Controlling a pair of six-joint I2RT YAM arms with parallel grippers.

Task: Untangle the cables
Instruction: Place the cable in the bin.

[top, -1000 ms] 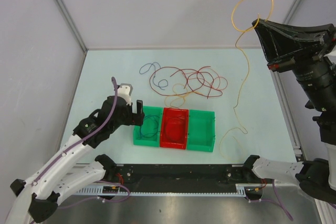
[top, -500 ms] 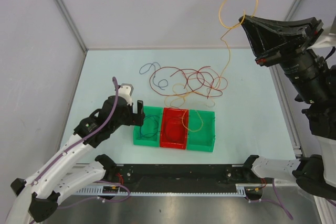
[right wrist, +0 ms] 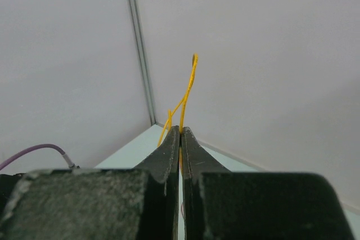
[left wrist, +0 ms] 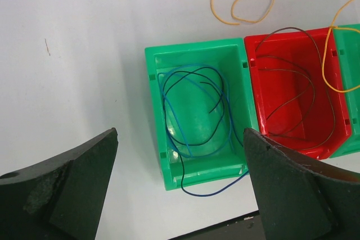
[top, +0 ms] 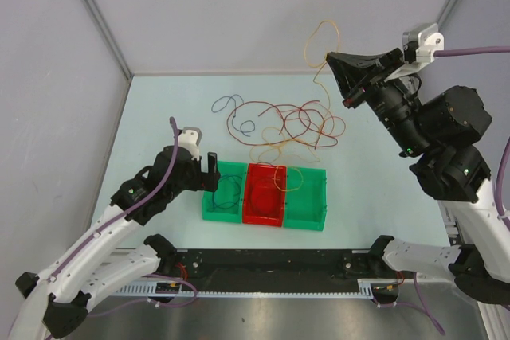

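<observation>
Table, top view: pale table; red and blue cables tangled at centre; bins just below
Top view, right gripper: upper right; clamped on yellow cable, whose tail seems to reach the bins
Left wrist view: left gripper spread wide above green bin; blue and dark cables coiled inside
Right wrist view: jaws pinched on yellow cable

The pale table is viewed whole from above and behind the arm bases, its left green plastic bin being shared, close and straight down, with the left wrist view, and the thin yellow-orange cable with the right wrist view, aimed at the far walls.
</observation>
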